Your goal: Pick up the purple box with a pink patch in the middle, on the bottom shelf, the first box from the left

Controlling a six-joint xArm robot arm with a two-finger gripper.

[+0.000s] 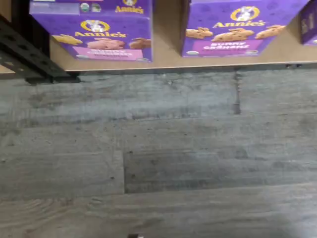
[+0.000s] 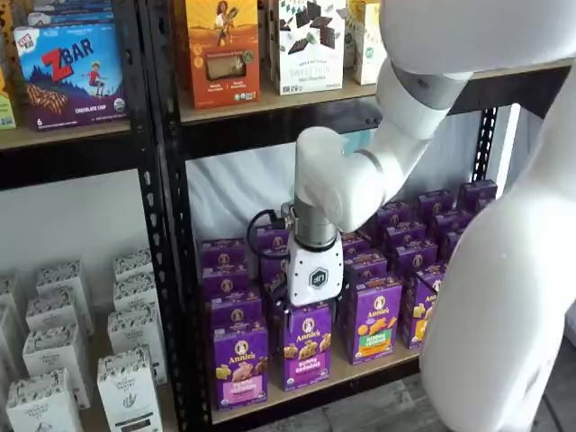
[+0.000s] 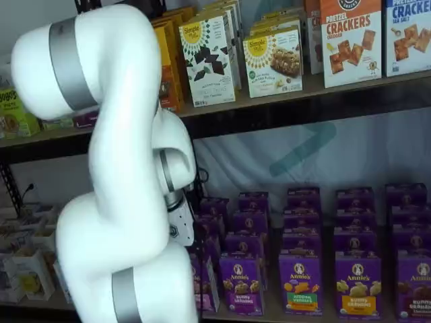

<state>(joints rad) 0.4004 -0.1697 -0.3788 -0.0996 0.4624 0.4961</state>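
Purple box beside white gripper body.

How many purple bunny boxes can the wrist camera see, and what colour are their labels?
Purple Annie's carton with a pale pink label: 1
Purple Annie's carton with a magenta label: 1
Purple carton cut off at the picture's edge, label unreadable: 1
Total: 3

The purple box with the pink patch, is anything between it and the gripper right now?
Nothing visible blocks it. The purple box stands at the bottom shelf front edge, open toward the aisle. The gripper hangs beside it, in front of the shelf edge; its fingers aren't distinguishable.
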